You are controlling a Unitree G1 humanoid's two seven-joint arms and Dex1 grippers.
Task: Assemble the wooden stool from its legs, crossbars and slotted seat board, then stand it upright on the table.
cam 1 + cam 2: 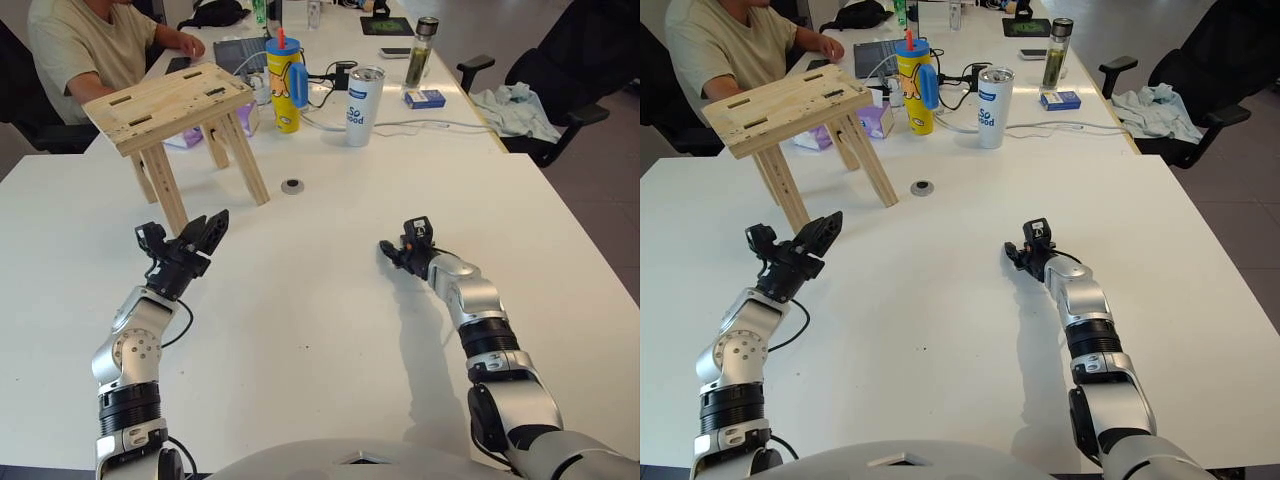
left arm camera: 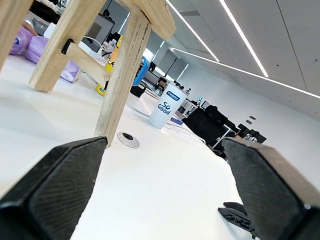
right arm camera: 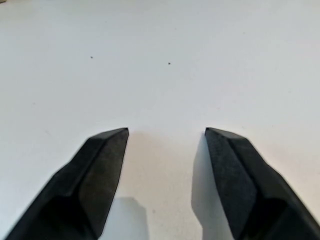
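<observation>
The wooden stool [image 1: 175, 100] stands upright on the white table [image 1: 320, 330] at the far left, with its slotted seat on top and legs and crossbars fitted. My left gripper [image 1: 207, 228] hovers open just in front of the stool's near legs, holding nothing. In the left wrist view a stool leg [image 2: 122, 75] rises just beyond the open fingers [image 2: 60, 185]. My right gripper [image 1: 388, 250] sits mid-table, right of centre, tilted down close to the bare tabletop. Its fingers [image 3: 100, 165] are open and hold nothing.
Behind the stool stand a yellow bottle [image 1: 284, 85], a white tumbler [image 1: 364, 105], a purple pack [image 1: 190, 135], cables and a laptop. A round cable grommet [image 1: 292, 186] is set into the table. A person sits at the far left. A chair [image 1: 545, 120] stands at the right.
</observation>
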